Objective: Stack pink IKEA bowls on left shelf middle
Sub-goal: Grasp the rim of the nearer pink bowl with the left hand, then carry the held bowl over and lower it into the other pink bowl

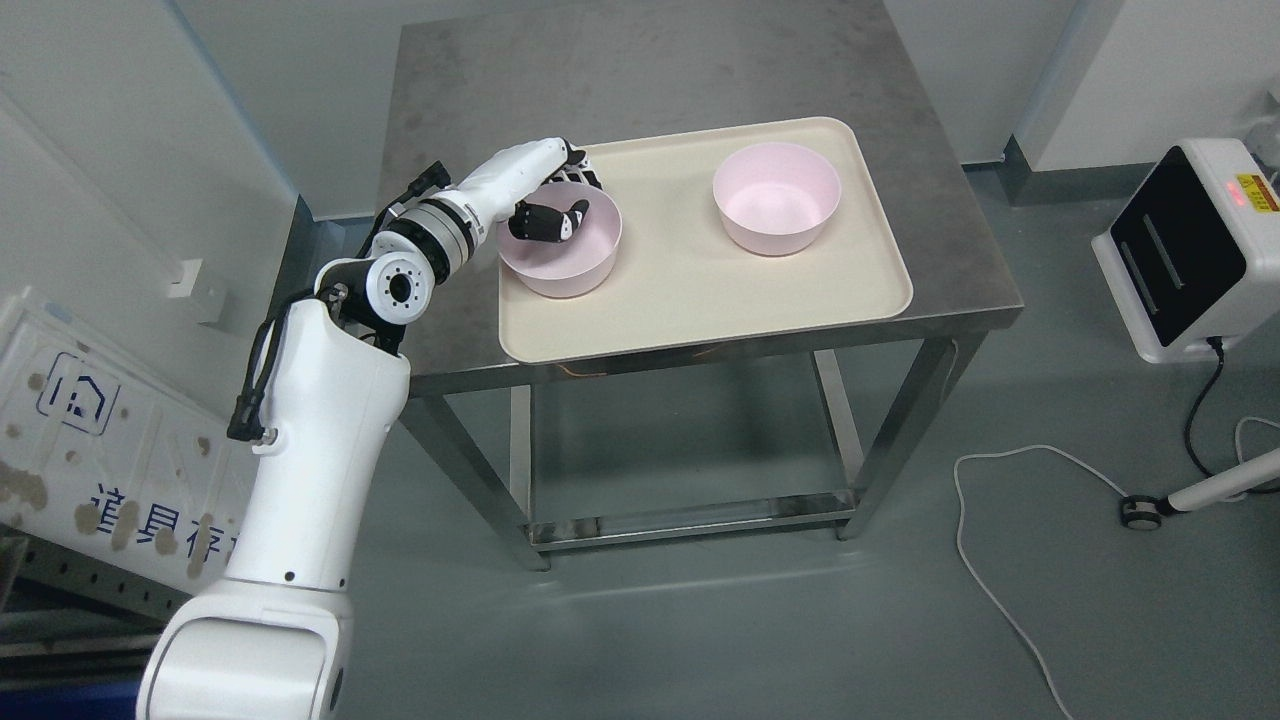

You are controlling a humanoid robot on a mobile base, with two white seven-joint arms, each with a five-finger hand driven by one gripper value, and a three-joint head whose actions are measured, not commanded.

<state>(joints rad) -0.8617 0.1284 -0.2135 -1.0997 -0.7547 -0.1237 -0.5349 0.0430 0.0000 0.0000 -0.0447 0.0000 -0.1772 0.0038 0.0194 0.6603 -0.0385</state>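
Note:
Two pink bowls stand apart on a beige tray (700, 300) on a steel table. The left pink bowl (565, 265) sits at the tray's left end, and the right pink bowl (777, 198) sits upright and empty at the far right. My left hand (553, 205) reaches in from the lower left and is closed on the left bowl's far-left rim, thumb inside the bowl and fingers outside behind it. The bowl still rests on the tray. My right arm does not show.
The steel table (640, 70) has bare top behind the tray. A white panel with blue print (90, 450) leans at the left. A white device (1190, 250) and loose cables (1000, 560) lie on the floor at the right.

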